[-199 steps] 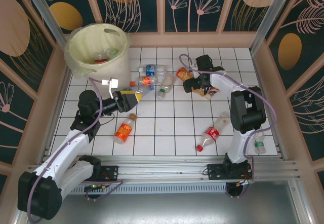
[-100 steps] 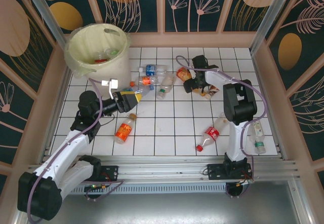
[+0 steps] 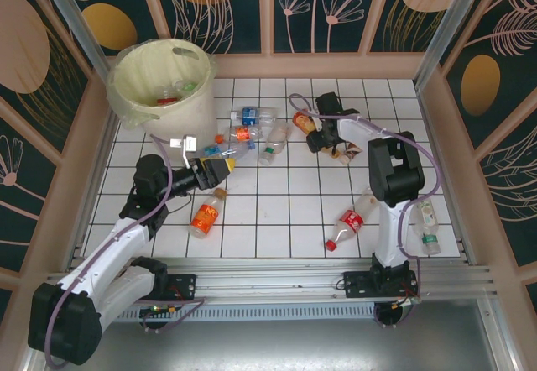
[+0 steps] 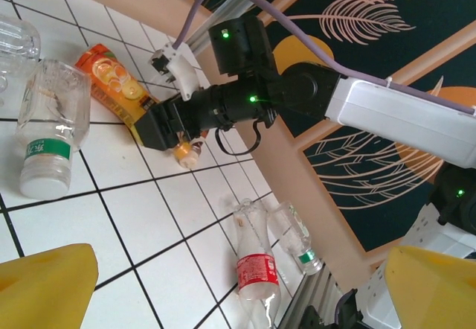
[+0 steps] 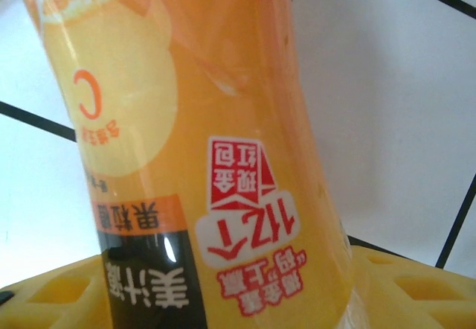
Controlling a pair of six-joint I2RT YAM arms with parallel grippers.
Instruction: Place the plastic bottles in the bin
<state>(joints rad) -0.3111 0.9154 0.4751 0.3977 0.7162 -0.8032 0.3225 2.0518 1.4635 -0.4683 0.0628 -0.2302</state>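
Note:
My right gripper [image 3: 319, 140] is shut across the middle of an orange juice bottle [image 3: 301, 122] that lies on the tiled floor at the back centre. In the right wrist view that bottle [image 5: 201, 158] sits between my yellow pads [image 5: 416, 284]. My left gripper [image 3: 220, 168] hangs open and empty over the floor, its yellow fingers [image 4: 44, 284] wide apart. The cream bin [image 3: 159, 81] stands at the back left with bottles inside. Several bottles lie loose: a blue-labelled one [image 3: 252, 117], a red-labelled one [image 3: 348, 222], an orange-labelled one [image 3: 204, 216].
A green-labelled clear bottle [image 4: 48, 128] lies left of the orange bottle. Two more bottles [image 3: 428, 230] rest by the right wall, and a capped bottle [image 3: 221, 193] lies near my left gripper. Wooden walls ring the floor, and a metal rail runs along the front.
My right gripper has closed in on the orange bottle, and its arm has shifted a little left. The left gripper has dropped slightly and stayed open.

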